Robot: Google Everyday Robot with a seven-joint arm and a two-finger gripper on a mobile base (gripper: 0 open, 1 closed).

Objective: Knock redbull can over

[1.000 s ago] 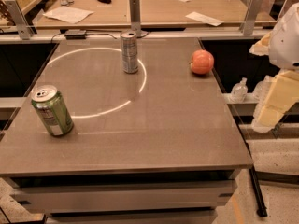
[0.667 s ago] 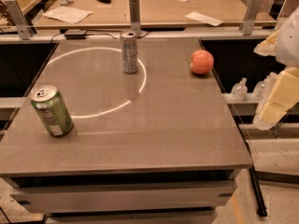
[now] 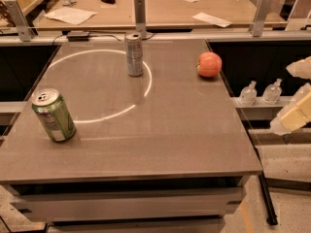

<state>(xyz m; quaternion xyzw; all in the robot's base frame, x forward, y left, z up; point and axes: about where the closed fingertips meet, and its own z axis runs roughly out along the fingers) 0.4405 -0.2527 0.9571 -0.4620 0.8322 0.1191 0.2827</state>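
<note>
The redbull can (image 3: 133, 54), slim and silver-grey with faint bluish markings, stands upright near the back middle of the grey table (image 3: 160, 130), on the edge of a bright ring of light. My gripper (image 3: 296, 108) shows as pale cream finger pieces at the far right edge of the view, beyond the table's right side and far from the can.
A wider green can (image 3: 54, 115) stands upright at the table's front left. An orange-red round fruit (image 3: 209, 64) lies at the back right. Two small clear bottles (image 3: 262, 92) sit on a ledge right of the table. A wooden desk with papers (image 3: 160, 8) runs behind.
My gripper has shifted a little to the right, toward the edge of the view. The cans and the fruit have not moved.
</note>
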